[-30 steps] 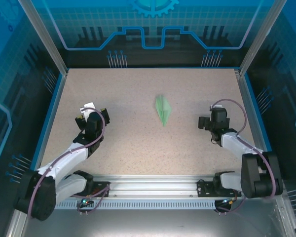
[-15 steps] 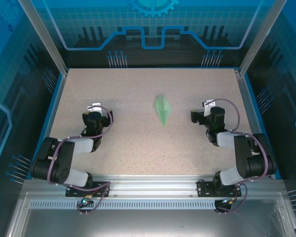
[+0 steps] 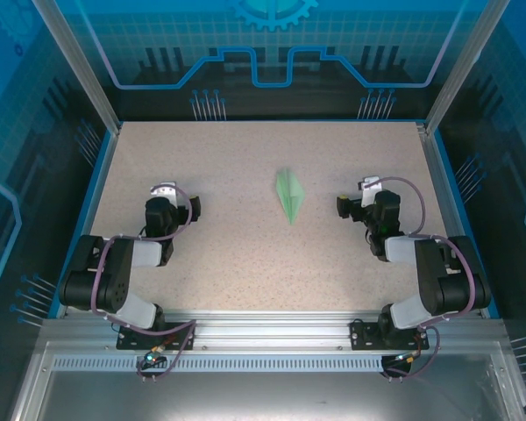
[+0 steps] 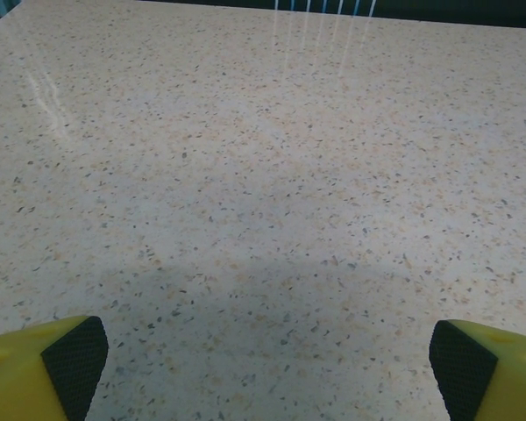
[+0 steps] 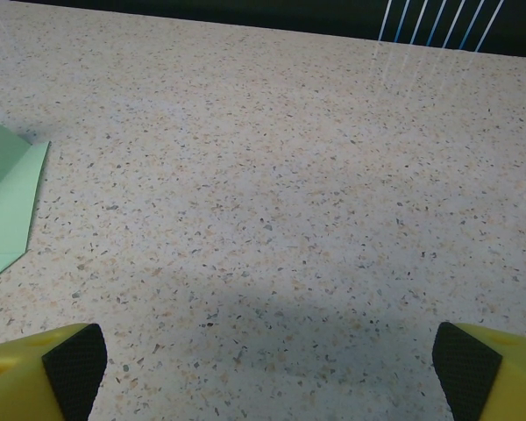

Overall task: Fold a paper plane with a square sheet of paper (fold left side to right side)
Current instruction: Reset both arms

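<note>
Lying between both wide-spread, empty pincers, to the right of the left pincer (image 4: 267, 355) and left of the right pincer (image 5: 272, 358), the slim, pointed, pale mint-green paper plane (image 3: 289, 195) looks finished, so parking the arms should avoid brushing it

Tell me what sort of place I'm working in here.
Most likely an enclosed robot demo or lab cell: a speckled tabletop fenced by aluminium frame posts, with blue walls printed with gear and circuit graphics.
</note>
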